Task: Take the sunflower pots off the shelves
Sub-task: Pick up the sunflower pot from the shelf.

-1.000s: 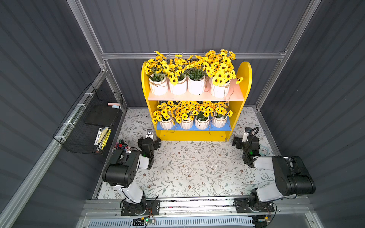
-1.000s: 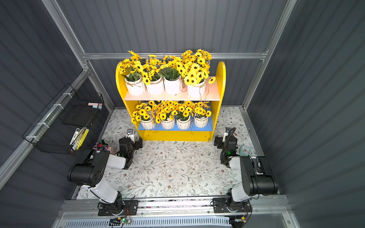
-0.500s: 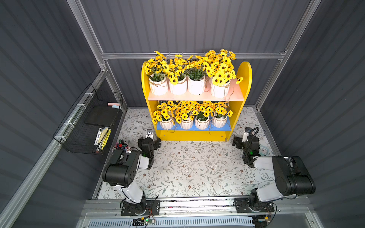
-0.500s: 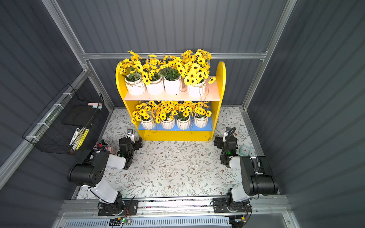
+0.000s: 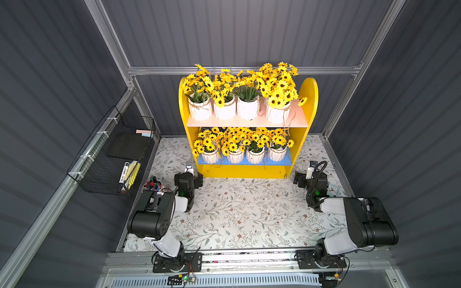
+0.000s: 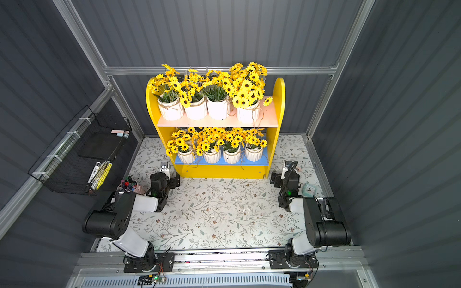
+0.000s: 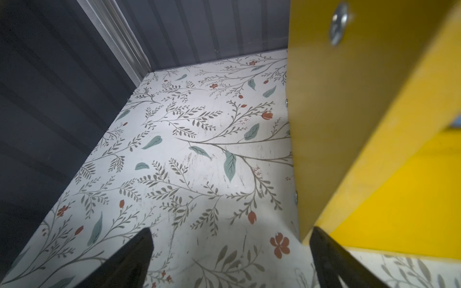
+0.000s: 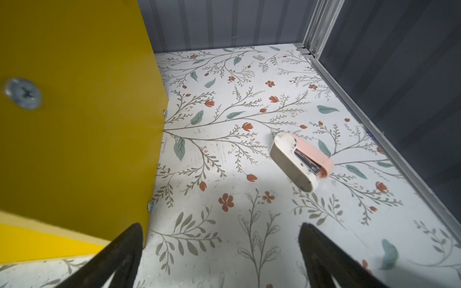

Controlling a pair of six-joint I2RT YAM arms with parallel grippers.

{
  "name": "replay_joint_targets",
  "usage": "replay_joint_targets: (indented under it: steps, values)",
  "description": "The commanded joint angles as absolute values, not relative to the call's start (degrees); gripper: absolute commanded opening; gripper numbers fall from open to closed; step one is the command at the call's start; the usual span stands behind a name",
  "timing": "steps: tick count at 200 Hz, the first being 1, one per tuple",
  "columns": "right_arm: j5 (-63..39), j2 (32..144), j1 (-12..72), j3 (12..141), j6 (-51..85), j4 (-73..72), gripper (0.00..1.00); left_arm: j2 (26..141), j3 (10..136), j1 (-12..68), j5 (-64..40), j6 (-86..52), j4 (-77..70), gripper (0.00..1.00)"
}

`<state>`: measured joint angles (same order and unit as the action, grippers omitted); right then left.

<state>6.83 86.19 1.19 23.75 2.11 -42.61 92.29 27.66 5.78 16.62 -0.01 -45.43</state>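
Wire basket (image 5: pixel 109 159), black, hangs on the left wall with some stationery inside. Below it, a pink cup of markers (image 5: pixel 152 185) stands on the floral surface (image 5: pixel 237 212), just beside the left arm.

The left gripper (image 7: pixel 230 234) is low over the surface at the front left corner of the shelves (image 5: pixel 309 99). Its jaws are wide apart and nothing is between them. In the left wrist view one of them is very near the yellow side panel; I cannot tell if it touches.

The shelves stand at the back in the middle. All eight sunflower pots (image 5: pixel 225 112) are on them: four in a row on the pale pink upper board and four in a row on the blue lower board, all upright and close together.

The right gripper (image 8: pixel 220 227) is low at the front right corner of the shelves, jaws also wide and holding nothing. Beyond it a white and pink stapler (image 8: pixel 296 159) lies on the surface, apart from the side panel. A small teal clock (image 6: pixel 309 190) lies near the right arm.
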Motion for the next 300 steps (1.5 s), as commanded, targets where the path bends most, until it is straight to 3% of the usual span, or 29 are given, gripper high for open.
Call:
replay_joint_targets:
  steps: [1, 85, 114, 144, 165, 200, 222, 266, 300]
  values:
    - [6.24, 82.45, 1.76, 26.73, -0.08, -37.60, 0.99, 84.56, 30.84, 5.54, 16.13, -2.20, -37.87, 0.99]
    - [10.58, 58.08, 8.73, 31.27, 5.75, -7.91, 0.99, 53.90, 31.29, 5.63, 13.31, -9.67, -11.24, 0.99]
    - [10.14, 50.14, 8.75, 35.06, 22.65, 4.77, 0.99, 48.12, 37.85, 5.63, 8.11, -10.45, -0.53, 0.99]
    - [13.03, 42.44, 8.44, 32.83, 37.14, 8.26, 0.99, 48.76, 47.41, 5.63, 2.47, -24.09, 11.07, 0.99]
    - [9.52, 38.23, 8.35, 29.06, 34.19, 1.33, 0.98, 48.41, 50.23, 5.63, -1.10, -24.45, 15.59, 0.99]
    - [-2.24, 39.28, 8.98, 38.95, 29.43, 16.57, 0.79, 47.20, 49.89, 5.62, -3.76, -27.33, 12.24, 0.99]
    - [-1.32, 39.37, 15.18, 44.73, 25.88, 21.20, 0.77, 49.51, 53.43, 5.62, -8.43, -25.99, 11.43, 0.99]
    - [9.55, 43.55, 32.88, 57.97, 16.80, 24.73, 0.99, 54.39, 60.32, 5.62, -13.50, -21.44, 8.29, 0.99]
    - [14.54, 48.35, 40.84, 64.99, 8.62, 22.12, 0.99, 56.16, 62.04, 5.62, -15.61, -21.44, 6.79, 0.99]
